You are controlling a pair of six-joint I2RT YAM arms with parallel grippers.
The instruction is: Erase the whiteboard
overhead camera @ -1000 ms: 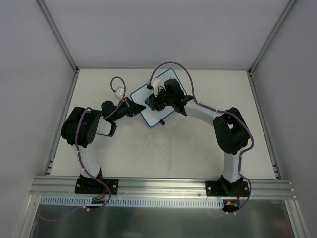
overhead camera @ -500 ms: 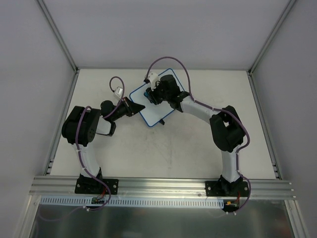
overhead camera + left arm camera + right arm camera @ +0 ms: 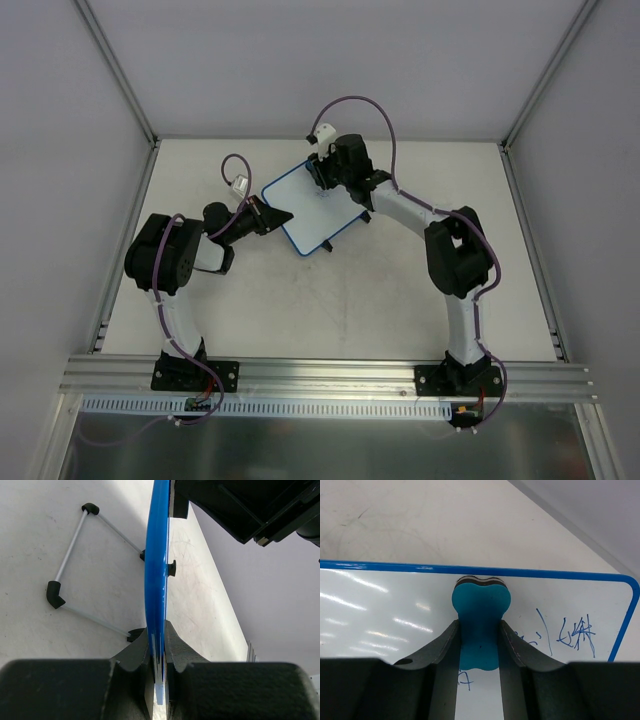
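The whiteboard (image 3: pixel 312 218), white with a blue rim, lies tilted on the table at the back centre. My left gripper (image 3: pixel 284 218) is shut on its left edge; in the left wrist view the blue rim (image 3: pixel 156 575) runs edge-on between my closed fingers (image 3: pixel 159 647). My right gripper (image 3: pixel 323 178) is over the board's far end, shut on a teal eraser (image 3: pixel 481 605) pressed onto the white surface (image 3: pixel 390 610) close to the rim. Blue writing (image 3: pixel 576 632) shows to the right of the eraser, and more (image 3: pixel 466 681) between the fingers.
A wire stand with black corners (image 3: pixel 70 565) shows under the board. The white camera (image 3: pixel 241 185) on my left gripper, with its purple cable, is left of the board. Grey walls enclose the table; an aluminium rail (image 3: pixel 330 375) runs along the near edge.
My right gripper has carried the eraser from the board's left-middle area up and to the right, to the far end. The left gripper and the board have stayed put.
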